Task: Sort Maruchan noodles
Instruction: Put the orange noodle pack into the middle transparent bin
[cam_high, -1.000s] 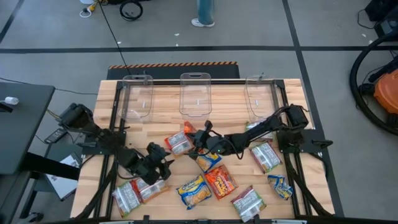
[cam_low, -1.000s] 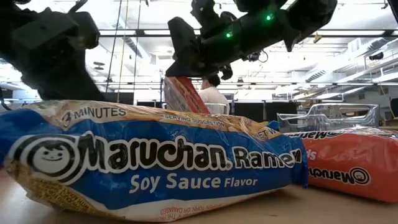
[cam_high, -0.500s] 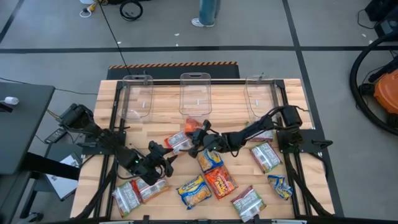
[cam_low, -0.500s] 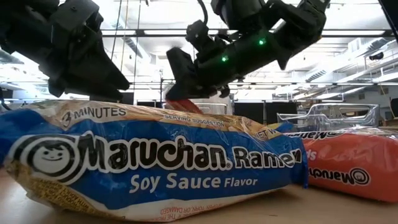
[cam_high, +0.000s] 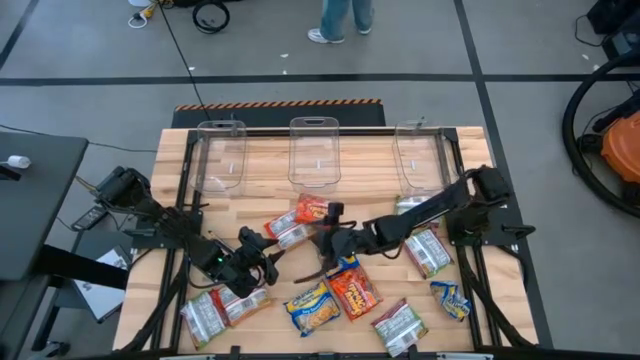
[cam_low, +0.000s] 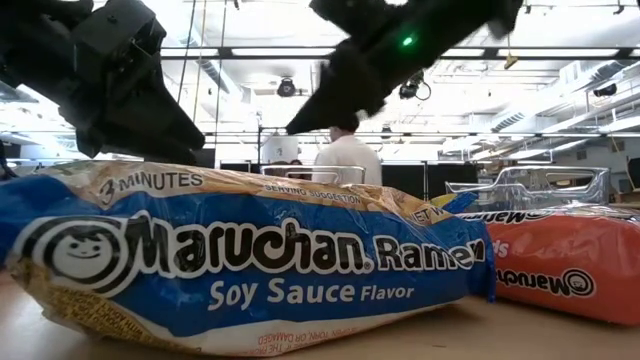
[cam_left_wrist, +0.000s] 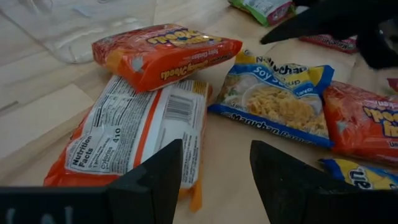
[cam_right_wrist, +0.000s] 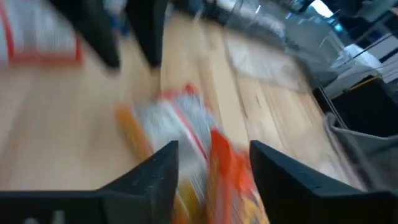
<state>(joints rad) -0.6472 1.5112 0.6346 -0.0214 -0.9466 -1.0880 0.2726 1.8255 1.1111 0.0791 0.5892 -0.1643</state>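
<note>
Several Maruchan packets lie flat on the wooden table. An orange-red one (cam_high: 310, 210) lies in front of the middle bin, and a white-backed one (cam_high: 288, 232) lies beside it. In the left wrist view the orange-red packet (cam_left_wrist: 165, 53) rests with one edge on the white-backed packet (cam_left_wrist: 137, 134). A yellow-and-blue packet (cam_left_wrist: 280, 102) lies to the right. My left gripper (cam_high: 272, 252) is open and empty over the white-backed packet. My right gripper (cam_high: 318, 243) is open and empty just near of the orange-red packet; its own view is blurred (cam_right_wrist: 214, 149).
Three clear bins (cam_high: 222, 155) (cam_high: 317, 150) (cam_high: 420, 155) stand along the far edge. More packets lie near the front: orange-red (cam_high: 355, 293), yellow-and-blue (cam_high: 310, 307), silvery (cam_high: 400, 325) (cam_high: 428, 250), and two at the left (cam_high: 215, 312). A person stands beyond the table (cam_high: 345, 15).
My right gripper carried the orange-red packet a little toward the far edge, then opened and let go. The packet now lies flat in front of the middle bin. The gripper has drawn back toward the near edge. My left gripper has risen slightly.
</note>
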